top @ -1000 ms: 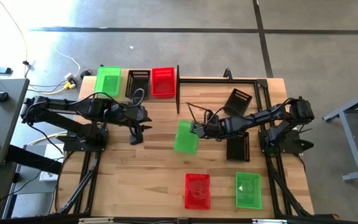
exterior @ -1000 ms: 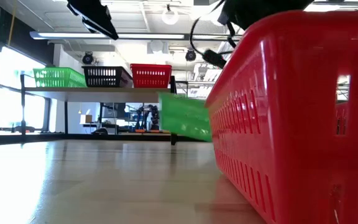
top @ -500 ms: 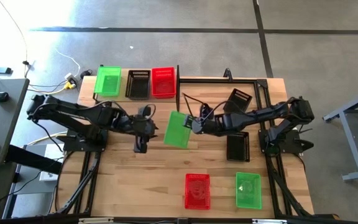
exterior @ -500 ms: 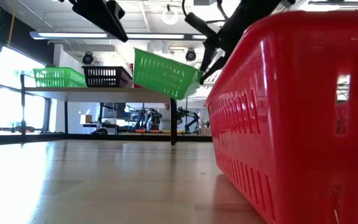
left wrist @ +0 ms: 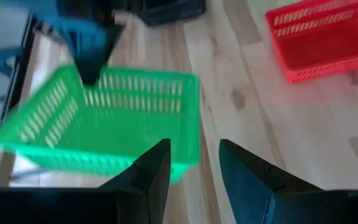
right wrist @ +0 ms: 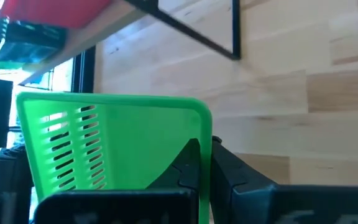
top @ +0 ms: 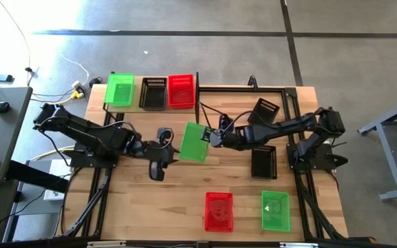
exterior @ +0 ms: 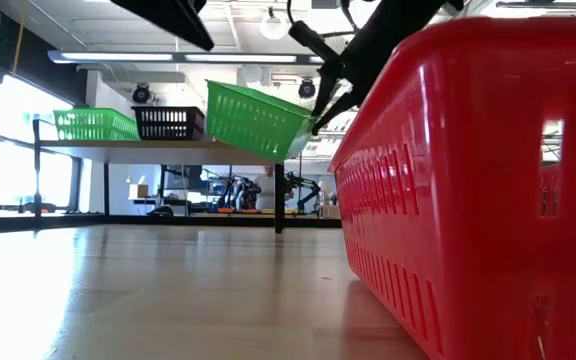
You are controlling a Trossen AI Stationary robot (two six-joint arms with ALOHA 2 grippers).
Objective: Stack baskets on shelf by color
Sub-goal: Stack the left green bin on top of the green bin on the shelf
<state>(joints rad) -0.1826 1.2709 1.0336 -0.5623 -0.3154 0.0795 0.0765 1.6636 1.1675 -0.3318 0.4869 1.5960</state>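
Observation:
A bright green basket point(top: 194, 142) hangs in the air over the table's middle, about level with the shelf top in the low view point(exterior: 253, 120). My right gripper point(top: 211, 138) is shut on it. My left gripper point(top: 169, 143) stands open just to the basket's left, its fingers point(left wrist: 160, 163) in front of the basket's wall point(left wrist: 104, 130); I see no touch. On the shelf point(top: 158, 109) at the far left a green point(top: 120, 90), a black point(top: 153, 92) and a red basket point(top: 180, 90) stand side by side on their bottoms. My right gripper pinches the green basket's side wall at the rim point(right wrist: 202, 121), close to a corner, one finger on each face of the wall. It comes from the table's right, slanting down. The basket is lifted clear of the table and tilts a little in the low view.
On the table stand a red basket point(top: 218, 210) and a green basket point(top: 275, 210) near the front edge, and two black baskets point(top: 265, 110) point(top: 264, 162) at the right. The red basket point(exterior: 478, 190) fills the low view's right side. A black shelf post point(top: 198, 96) stands beside the shelf's red basket.
My right gripper has risen and gone toward the table's left with the green basket, which swung up from hanging low and tilted to almost level at shelf height. My left gripper has moved toward the table's right and near side, closing on the basket, and rolled somewhat.

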